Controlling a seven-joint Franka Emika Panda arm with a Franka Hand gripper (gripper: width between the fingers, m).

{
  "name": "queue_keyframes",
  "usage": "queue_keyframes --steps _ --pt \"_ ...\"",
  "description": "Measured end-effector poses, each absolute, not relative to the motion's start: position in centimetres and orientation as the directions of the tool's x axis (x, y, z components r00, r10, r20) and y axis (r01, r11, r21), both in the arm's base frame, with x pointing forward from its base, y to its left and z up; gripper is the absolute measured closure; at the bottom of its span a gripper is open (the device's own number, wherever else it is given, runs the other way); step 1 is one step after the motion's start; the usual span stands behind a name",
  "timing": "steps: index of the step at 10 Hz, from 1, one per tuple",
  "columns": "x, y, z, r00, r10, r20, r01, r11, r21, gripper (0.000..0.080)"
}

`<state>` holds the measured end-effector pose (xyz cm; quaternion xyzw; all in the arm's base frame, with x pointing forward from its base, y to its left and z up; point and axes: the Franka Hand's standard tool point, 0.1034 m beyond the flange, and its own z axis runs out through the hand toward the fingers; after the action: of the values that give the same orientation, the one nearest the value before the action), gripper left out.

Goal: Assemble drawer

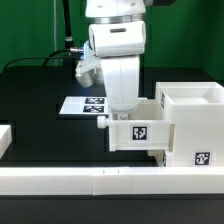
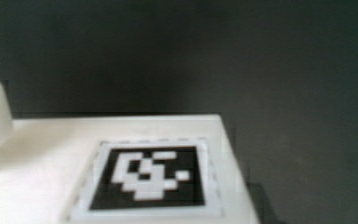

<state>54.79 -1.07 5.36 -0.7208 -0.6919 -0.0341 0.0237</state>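
From my station, the exterior view shows the end effector point(image 1: 122, 112) lowered onto the top of a small tagged tray point(image 1: 138, 133) of the drawer. Its fingertips are hidden behind the tray's upper edge, so I cannot tell whether the fingers are spread, closed, or clamped on the tray wall.

The relation that matters: the tray lies directly under the end effector, and the tall housing point(image 1: 192, 125) sits at three o'clock from it, with the tray's far end touching or already partly inside the housing's open face. The tray's long axis runs nine to three across the exterior view, in line with the housing, so I judge the coming move to be a straight push toward three o'clock.

In the wrist view I see a white tagged surface point(image 2: 149, 170) close under the camera, blurred, with dark worktop beyond it; that tells me nothing about the fingers.

The worktop point(image 1: 40, 90) is matte black. A low white border rail point(image 1: 90, 182) runs along six o'clock, just beside the tray and housing. The marker board point(image 1: 82, 103) lies flat at about ten o'clock, near the arm. Green background beyond.
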Motion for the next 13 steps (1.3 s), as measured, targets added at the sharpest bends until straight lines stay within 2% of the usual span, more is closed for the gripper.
queue_keyframes --steps 13 --pt "54.81 -1.41 5.33 0.082 0.994 0.075 0.996 -0.083 0.012 0.0761"
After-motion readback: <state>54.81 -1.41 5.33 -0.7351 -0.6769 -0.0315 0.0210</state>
